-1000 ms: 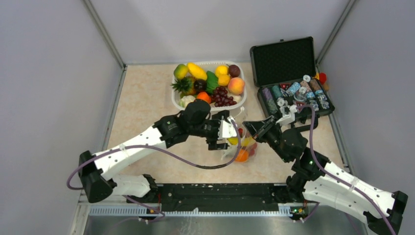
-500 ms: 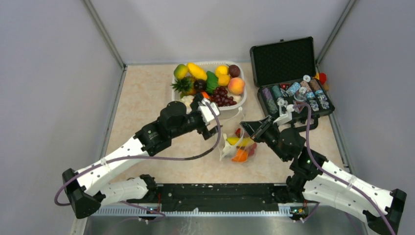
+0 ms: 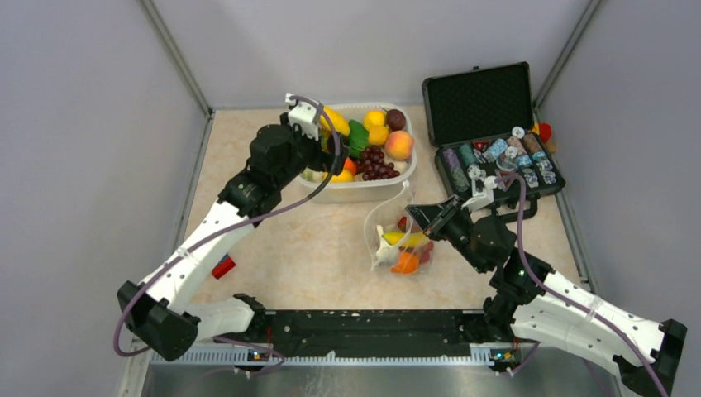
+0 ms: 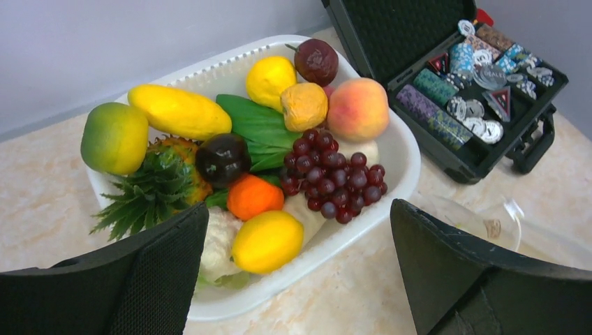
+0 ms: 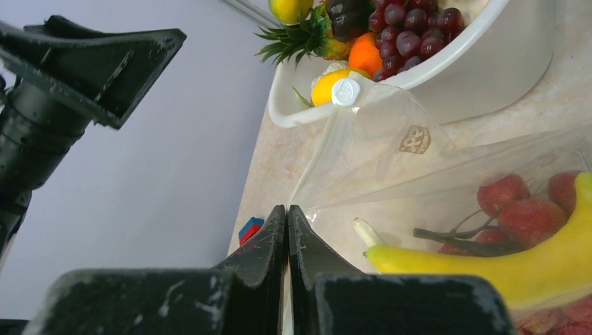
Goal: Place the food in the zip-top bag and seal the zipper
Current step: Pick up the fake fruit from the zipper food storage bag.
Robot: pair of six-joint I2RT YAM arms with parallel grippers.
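Note:
The clear zip-top bag (image 3: 387, 225) is held upright by my right gripper in front of the tub, its mouth gaping upward. Inside it are a banana (image 5: 489, 269), strawberries (image 5: 506, 199) and an orange (image 3: 405, 263). My right gripper (image 5: 286, 209) is shut on the bag's near edge, and the zipper's white slider (image 5: 345, 91) sits at the far end of that edge. My left gripper (image 4: 297, 279) hangs open over the near-left corner of the white tub (image 4: 391, 202), holding nothing. More food fills the tub: grapes (image 4: 335, 174), a peach (image 4: 357, 109) and a lemon (image 4: 267, 241).
An open black case of chips (image 3: 496, 157) stands at the back right, close behind my right wrist. A small red and blue block (image 3: 222, 267) lies on the table under my left arm. Grey walls close in both sides.
My left gripper has pulled away from the bag's mouth, swung back and left to the tub, and opened fully. The right gripper has stayed shut on the bag.

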